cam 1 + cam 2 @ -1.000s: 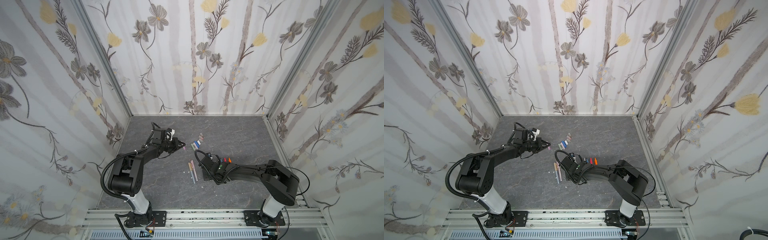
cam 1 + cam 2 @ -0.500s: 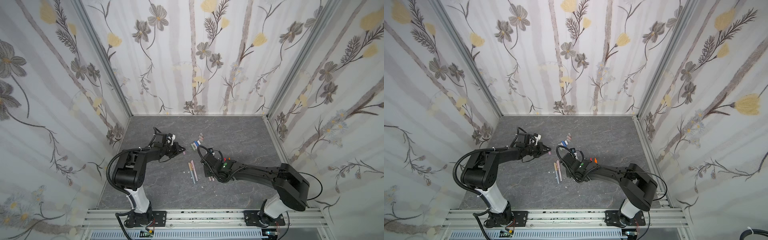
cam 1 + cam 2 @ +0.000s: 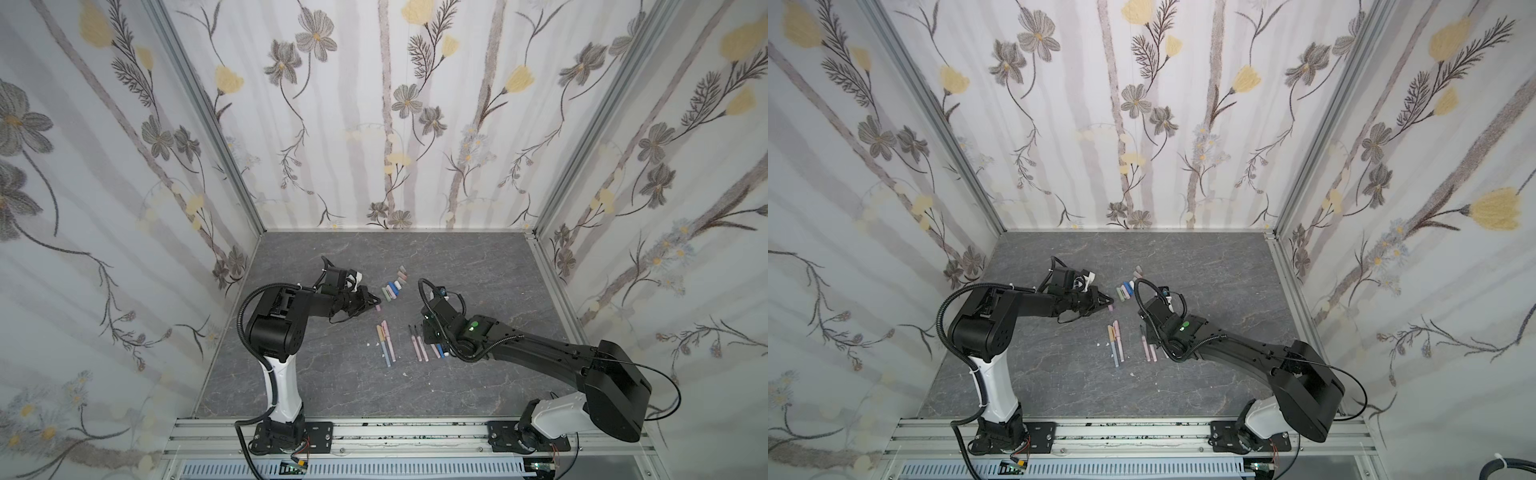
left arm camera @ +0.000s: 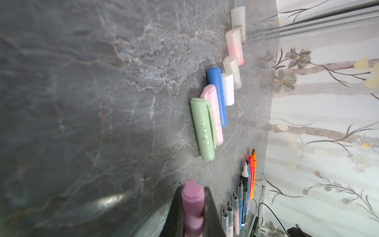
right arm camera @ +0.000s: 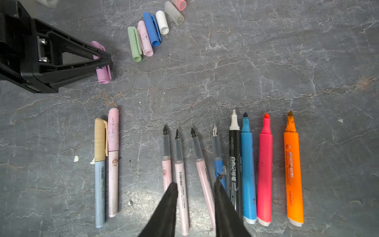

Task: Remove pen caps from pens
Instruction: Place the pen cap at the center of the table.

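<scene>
Nearest, the right gripper is hovering over the uncapped pens, jaws parted and gripping nothing. These are lying in a row on the table, with two capped pens beside them. Farther off, the left gripper is clenching a lilac cap. Beyond, loose caps are lying clustered.

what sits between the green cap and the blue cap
A pale pink cap, lying alongside both the green cap and blue cap; clearest in the right wrist view.
</scene>
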{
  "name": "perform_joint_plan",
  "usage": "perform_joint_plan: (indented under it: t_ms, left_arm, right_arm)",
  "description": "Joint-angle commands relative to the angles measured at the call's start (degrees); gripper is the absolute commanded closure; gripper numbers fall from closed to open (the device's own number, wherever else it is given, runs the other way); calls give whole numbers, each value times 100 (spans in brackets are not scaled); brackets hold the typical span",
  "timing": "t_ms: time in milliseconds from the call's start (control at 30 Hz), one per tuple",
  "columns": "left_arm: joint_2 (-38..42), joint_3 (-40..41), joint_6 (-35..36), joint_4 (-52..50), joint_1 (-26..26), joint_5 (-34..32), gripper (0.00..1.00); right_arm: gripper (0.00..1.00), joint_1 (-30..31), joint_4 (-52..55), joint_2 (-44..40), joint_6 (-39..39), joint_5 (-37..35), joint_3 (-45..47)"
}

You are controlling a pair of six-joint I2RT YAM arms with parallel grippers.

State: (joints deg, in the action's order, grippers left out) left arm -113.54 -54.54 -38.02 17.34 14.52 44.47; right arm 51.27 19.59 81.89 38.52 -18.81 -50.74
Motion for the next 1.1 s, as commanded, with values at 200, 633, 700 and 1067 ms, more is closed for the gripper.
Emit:
perform_joint_plan:
  t_ms: [200, 633, 700, 1067]
  left_arm:
    - [-169, -185, -149, 226, 23, 61, 78]
    - [-233, -259, -127, 160, 21, 7, 66]
    - [-237, -260, -127, 164, 24, 14, 66]
    - [-44, -225, -288, 221, 24, 102, 66]
  right_arm:
    - [69, -38, 28, -28, 2, -59, 56]
    - [69, -38, -56, 14, 7, 71, 108]
    - [69, -38, -136, 11, 7, 114, 138]
    - [68, -30, -569, 277, -156, 479, -116]
